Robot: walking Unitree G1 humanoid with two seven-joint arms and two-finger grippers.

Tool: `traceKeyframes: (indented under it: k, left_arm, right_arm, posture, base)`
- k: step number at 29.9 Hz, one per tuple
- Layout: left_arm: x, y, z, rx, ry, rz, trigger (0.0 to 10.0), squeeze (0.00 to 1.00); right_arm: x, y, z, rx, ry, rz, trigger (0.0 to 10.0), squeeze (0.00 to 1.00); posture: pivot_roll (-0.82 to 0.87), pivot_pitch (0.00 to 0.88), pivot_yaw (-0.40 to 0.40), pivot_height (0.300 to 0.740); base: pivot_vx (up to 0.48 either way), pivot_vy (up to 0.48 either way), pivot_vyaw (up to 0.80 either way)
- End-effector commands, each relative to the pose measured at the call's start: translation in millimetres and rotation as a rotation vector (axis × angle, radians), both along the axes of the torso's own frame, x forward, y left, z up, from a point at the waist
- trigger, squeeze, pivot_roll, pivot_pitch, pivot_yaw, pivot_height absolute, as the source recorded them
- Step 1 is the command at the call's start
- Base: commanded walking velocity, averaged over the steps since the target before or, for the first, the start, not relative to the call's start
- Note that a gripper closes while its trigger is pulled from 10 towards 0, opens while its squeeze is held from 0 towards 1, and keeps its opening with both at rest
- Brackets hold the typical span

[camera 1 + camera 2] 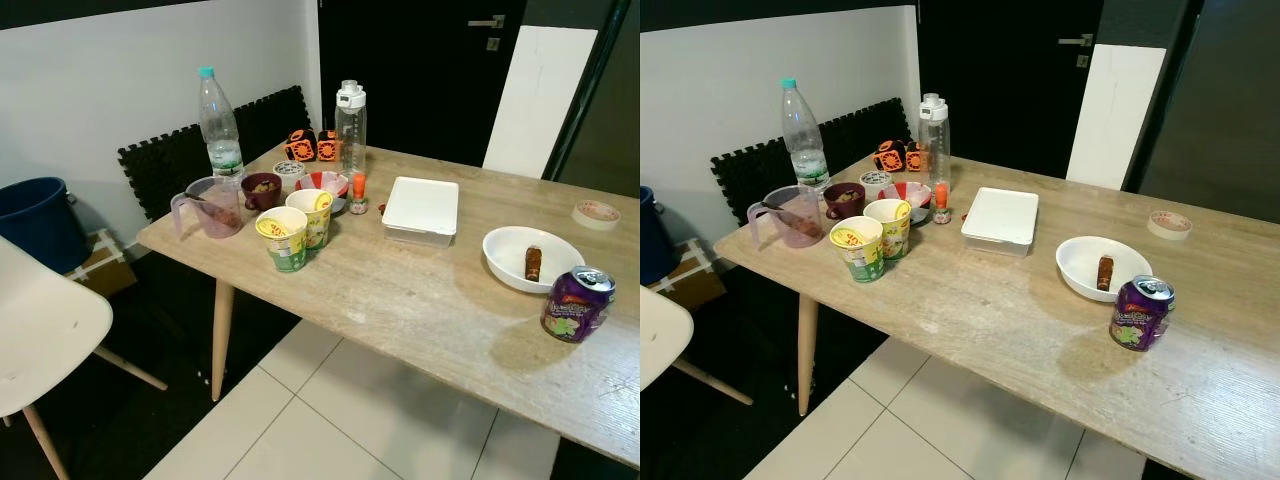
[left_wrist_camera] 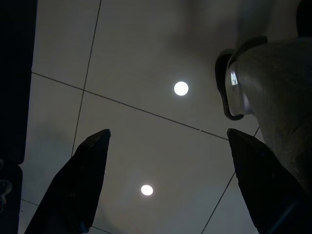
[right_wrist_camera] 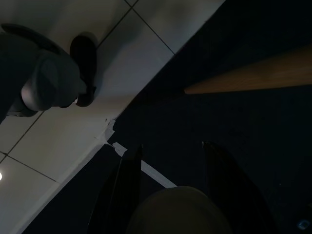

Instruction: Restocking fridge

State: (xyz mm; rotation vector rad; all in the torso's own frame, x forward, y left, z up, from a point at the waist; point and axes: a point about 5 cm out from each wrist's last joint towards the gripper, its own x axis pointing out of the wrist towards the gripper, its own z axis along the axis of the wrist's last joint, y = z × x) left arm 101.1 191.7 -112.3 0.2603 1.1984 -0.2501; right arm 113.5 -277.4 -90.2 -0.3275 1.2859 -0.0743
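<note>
A wooden table [image 1: 420, 300] carries the goods. A purple drink can [image 1: 577, 304] stands near its right front edge. Behind the can is a white bowl [image 1: 531, 258] with a small brown item in it. A white lidded box [image 1: 421, 208] lies mid-table. At the left stand two noodle cups [image 1: 285, 238], a clear water bottle [image 1: 220, 125] and a white-capped bottle [image 1: 350, 125]. My left gripper [image 2: 168, 131] hangs open above pale floor tiles. My right gripper [image 3: 170, 145] hangs open over dark floor, a rounded object between its fingers.
A pink measuring jug [image 1: 210, 207], a maroon bowl [image 1: 261, 188] and a small orange-capped bottle [image 1: 358, 193] crowd the table's left end. A tape roll [image 1: 597, 214] lies far right. A white chair [image 1: 40, 320] and a blue bin [image 1: 35, 220] stand left of the table.
</note>
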Motion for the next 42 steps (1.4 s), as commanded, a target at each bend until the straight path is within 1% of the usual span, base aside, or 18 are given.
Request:
traceKeyframes:
  k: [1, 16, 24, 42]
  left_arm:
    - [-1.9, -6.7, -1.4, -0.014, 0.012, 0.002, 10.0, 0.0]
    - [-1.4, -9.7, -1.7, -0.013, 0.013, -0.014, 10.0, 0.0]
    - [-1.5, -11.9, -2.0, -0.016, 0.016, -0.021, 10.0, 0.0]
    - [0.4, -15.3, -1.9, -0.022, 0.013, -0.025, 10.0, 0.0]
  right_arm:
    - [0.2, 0.9, -0.4, -0.01, 0.007, 0.005, 10.0, 0.0]
    - [0.3, 2.6, -1.0, -0.008, 0.02, 0.018, 10.0, 0.0]
    - [1.6, 0.3, 0.1, -0.018, 0.022, 0.022, 10.0, 0.0]
    - [2.8, 1.2, 0.2, -0.016, 0.024, 0.024, 10.0, 0.0]
  posture:
    - [-0.07, 0.0, -0.017, 0.74]
    - [-0.07, 0.0, -0.025, 0.74]
    - [-0.08, 0.0, -0.031, 0.74]
    - [-0.08, 0.0, -0.035, 0.74]
  base:
    - [0.0, 0.0, 0.0]
    - [0.0, 0.0, 0.0]
    - [-0.26, 0.0, 0.0]
    - [-0.275, 0.0, 0.0]
